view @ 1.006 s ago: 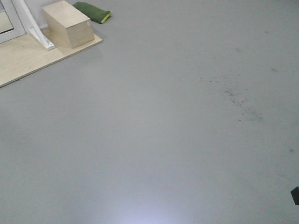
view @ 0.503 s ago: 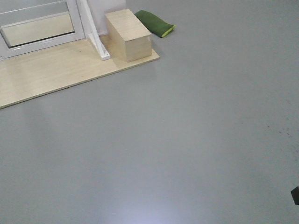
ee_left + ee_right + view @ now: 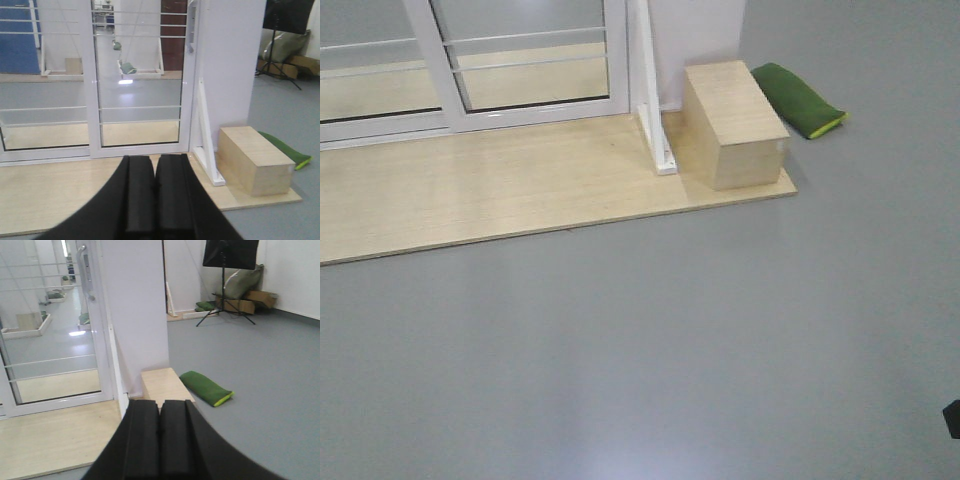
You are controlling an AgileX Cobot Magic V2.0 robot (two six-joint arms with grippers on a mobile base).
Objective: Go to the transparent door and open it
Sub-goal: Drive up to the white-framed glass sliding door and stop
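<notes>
Both my jaws pressed together, empty; transparent door [image 3: 525, 60] at 11 o'clock — drifting wide, I could clip the wooden box [image 3: 735, 125] at 1 o'clock.

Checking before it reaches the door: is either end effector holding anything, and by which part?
Nothing is held. The left end effector and right end effector are both shut, empty.

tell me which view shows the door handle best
Right wrist view: the curved handle shows almost whole on the door frame. The left wrist view shows more door but the handle only as a thin strip near the top. The front view shows just the door's bottom, no handle.
</notes>
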